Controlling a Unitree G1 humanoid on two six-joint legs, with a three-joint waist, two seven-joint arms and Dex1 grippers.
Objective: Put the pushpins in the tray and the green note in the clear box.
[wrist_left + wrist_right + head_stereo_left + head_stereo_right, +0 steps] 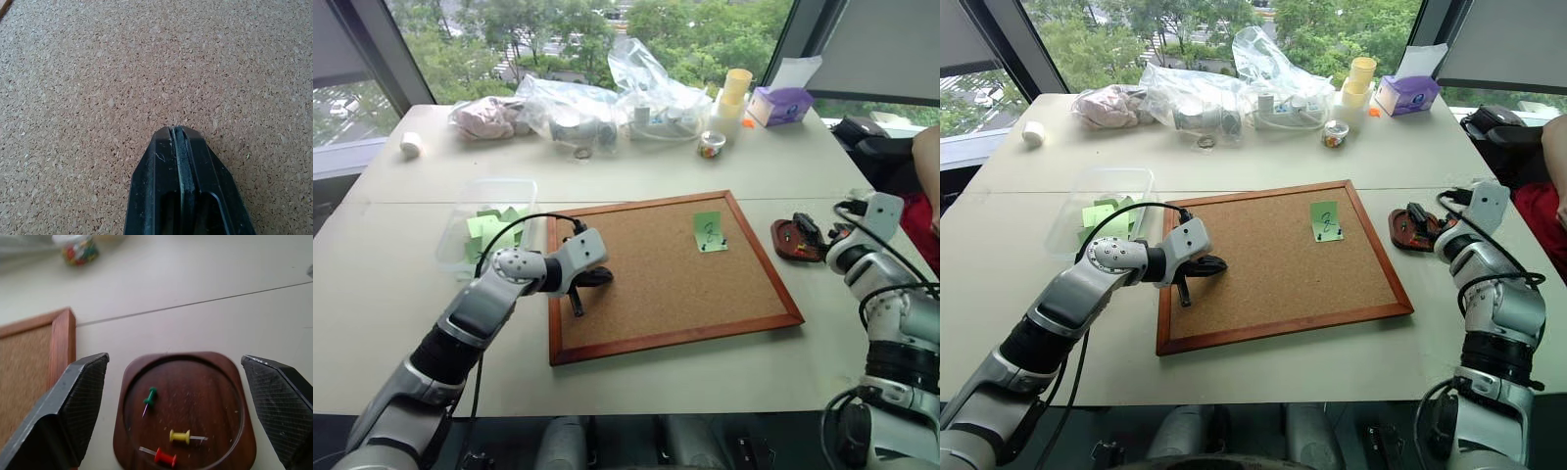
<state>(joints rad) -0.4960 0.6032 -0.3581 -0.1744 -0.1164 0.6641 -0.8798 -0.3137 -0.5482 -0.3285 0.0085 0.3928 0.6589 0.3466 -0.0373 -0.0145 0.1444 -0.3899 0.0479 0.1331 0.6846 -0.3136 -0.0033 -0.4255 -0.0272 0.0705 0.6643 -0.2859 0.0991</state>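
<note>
My right hand [173, 411] hangs open over the tray [244, 440], fingers spread to either side of its rim. Three pushpins lie in the dish: a green pushpin [149, 397], a yellow pushpin [180, 435] and a red pushpin [165, 458]. The tray sits on the desk [705, 382] just beside the right edge of the cork board [656, 284], at about 3 o'clock from it.

My left hand [180, 142] is closed and empty, tips resting at the cork near the board's left edge.

The green note [708, 232] is on the board near its far right corner, at about 9 o'clock from my right hand. It looks pinned at its lower edge, though the pin is too small to confirm.

Procedure, as I judge it: lift clear of the tray, approach the note's lower edge from above, pinch any pin head squarely and pull straight out to avoid tearing the paper.

The clear box [455, 230] lies off the board's far left corner, with green slips inside.
</note>
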